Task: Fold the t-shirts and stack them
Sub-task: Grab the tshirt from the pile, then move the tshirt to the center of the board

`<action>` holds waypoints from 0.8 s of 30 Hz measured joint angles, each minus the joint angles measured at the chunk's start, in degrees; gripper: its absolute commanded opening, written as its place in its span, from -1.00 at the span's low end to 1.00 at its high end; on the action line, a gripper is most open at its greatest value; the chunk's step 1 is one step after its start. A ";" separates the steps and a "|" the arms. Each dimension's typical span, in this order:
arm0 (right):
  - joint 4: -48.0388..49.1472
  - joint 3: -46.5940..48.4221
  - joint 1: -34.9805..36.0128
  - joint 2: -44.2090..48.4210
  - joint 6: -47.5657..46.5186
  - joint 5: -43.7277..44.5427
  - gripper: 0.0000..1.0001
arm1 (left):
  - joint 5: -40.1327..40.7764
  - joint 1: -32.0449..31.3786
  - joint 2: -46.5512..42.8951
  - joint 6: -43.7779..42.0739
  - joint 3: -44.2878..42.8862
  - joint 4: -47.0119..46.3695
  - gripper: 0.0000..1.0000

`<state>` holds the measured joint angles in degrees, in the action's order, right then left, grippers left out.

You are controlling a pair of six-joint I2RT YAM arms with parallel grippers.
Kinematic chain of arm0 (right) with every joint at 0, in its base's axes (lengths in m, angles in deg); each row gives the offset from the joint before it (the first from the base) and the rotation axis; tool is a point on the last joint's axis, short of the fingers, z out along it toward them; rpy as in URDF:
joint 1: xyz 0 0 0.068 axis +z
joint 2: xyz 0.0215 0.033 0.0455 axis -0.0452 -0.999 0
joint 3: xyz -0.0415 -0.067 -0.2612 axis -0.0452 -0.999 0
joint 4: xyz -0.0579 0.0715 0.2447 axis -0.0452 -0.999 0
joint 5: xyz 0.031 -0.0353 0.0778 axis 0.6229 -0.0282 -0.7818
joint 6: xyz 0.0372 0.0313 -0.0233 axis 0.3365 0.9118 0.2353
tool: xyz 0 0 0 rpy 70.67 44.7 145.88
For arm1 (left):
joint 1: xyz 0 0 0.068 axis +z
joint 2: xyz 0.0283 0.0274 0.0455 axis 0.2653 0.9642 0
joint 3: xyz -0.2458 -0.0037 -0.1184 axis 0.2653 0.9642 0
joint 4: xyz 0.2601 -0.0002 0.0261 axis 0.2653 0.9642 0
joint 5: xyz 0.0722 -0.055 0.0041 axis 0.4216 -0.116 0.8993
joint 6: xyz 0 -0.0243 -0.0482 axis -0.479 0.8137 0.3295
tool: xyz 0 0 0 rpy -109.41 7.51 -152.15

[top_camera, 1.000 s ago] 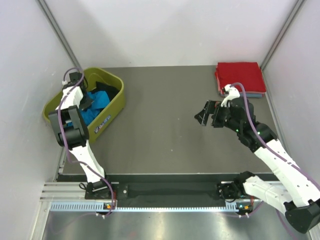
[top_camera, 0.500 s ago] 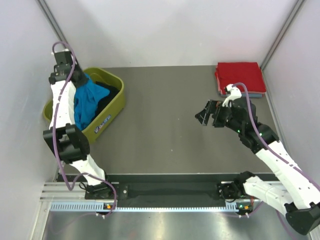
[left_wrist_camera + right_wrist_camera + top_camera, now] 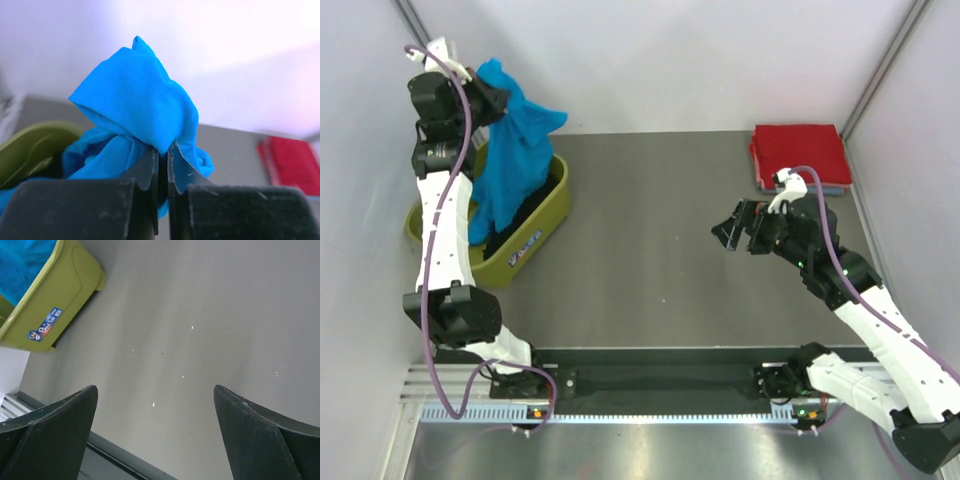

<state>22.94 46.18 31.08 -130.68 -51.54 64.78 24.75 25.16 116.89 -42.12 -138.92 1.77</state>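
Note:
My left gripper (image 3: 492, 92) is raised high at the far left, shut on the turquoise-blue t-shirt (image 3: 515, 160). The shirt hangs from it down into the olive-green tub (image 3: 535, 235). In the left wrist view the jaws (image 3: 162, 152) pinch a bunch of the blue cloth (image 3: 137, 97). A dark shirt (image 3: 525, 212) shows in the tub under the blue one. A folded red t-shirt (image 3: 800, 152) lies at the far right on a grey-blue one (image 3: 840, 189). My right gripper (image 3: 728, 230) is open and empty over the table's right half, its fingers (image 3: 55, 435) wide apart.
The tub also shows in the right wrist view (image 3: 55, 300), with a label on its side. Grey walls stand close on the left and right. A black rail (image 3: 650, 375) runs along the near edge between the arm bases.
My left gripper has risen from inside the tub to high above it, pulling the turquoise-blue t-shirt up with it. The right arm has barely moved.

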 measured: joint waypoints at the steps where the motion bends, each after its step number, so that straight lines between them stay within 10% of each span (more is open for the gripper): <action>1: -0.02 0.00 0.00 0.07 -0.02 0.15 0.99 | -1.18 -0.63 0.00 0.72 -0.68 -1.25 -1.00; 19: -0.55 0.00 0.00 1.95 -0.39 4.96 1.00 | -15.82 -6.62 -4.61 36.92 -8.11 -41.81 -1.00; 24: -1.25 -0.11 0.00 2.01 0.13 6.80 0.99 | -22.77 -16.52 -3.65 32.94 -1.79 -36.00 -1.00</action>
<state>21.69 46.07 31.08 -128.67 -51.41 71.58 1.97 8.64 113.24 -9.18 -140.71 -34.23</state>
